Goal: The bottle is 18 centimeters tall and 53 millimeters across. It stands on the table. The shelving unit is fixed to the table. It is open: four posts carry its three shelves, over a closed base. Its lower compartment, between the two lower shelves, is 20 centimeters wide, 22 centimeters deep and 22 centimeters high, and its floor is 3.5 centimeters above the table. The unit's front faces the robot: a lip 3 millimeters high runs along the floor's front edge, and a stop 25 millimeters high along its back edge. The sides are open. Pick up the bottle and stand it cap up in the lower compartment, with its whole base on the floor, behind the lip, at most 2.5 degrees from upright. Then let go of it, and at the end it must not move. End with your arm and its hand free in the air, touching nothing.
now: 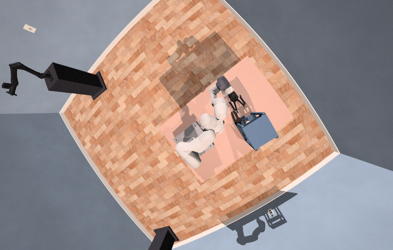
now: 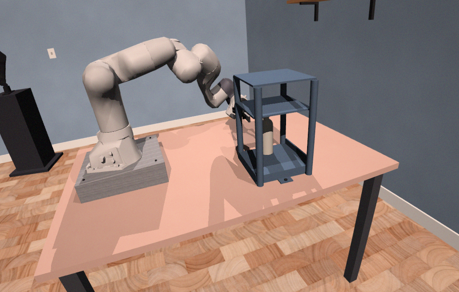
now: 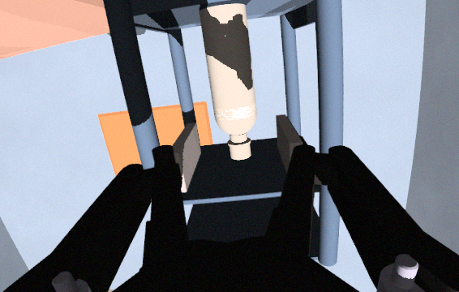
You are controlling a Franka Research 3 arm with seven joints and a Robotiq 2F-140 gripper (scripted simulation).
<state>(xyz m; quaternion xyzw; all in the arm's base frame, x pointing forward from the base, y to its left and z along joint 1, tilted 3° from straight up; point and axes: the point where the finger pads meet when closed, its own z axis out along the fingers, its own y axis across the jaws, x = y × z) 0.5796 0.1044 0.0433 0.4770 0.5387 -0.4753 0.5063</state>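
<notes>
The cream bottle (image 2: 267, 136) stands cap up on the floor of the lower compartment of the blue shelving unit (image 2: 274, 125). It looks upright and sits toward the unit's far side. The wrist view is upside down, and there the bottle (image 3: 231, 69) hangs cap down in the picture between the posts. My gripper (image 3: 237, 134) is open, with its pads apart on either side of the bottle's neck in the picture and short of it, touching nothing. From above the gripper (image 1: 238, 104) is just outside the unit's (image 1: 258, 128) side. In the side view it is mostly hidden behind a post (image 2: 239, 110).
The unit's four posts (image 3: 328, 122) and the middle shelf (image 2: 272, 105) stand beyond the fingers. The arm's base block (image 2: 122, 170) sits on the table's left part. A black pedestal (image 2: 20, 132) stands on the floor beyond the table.
</notes>
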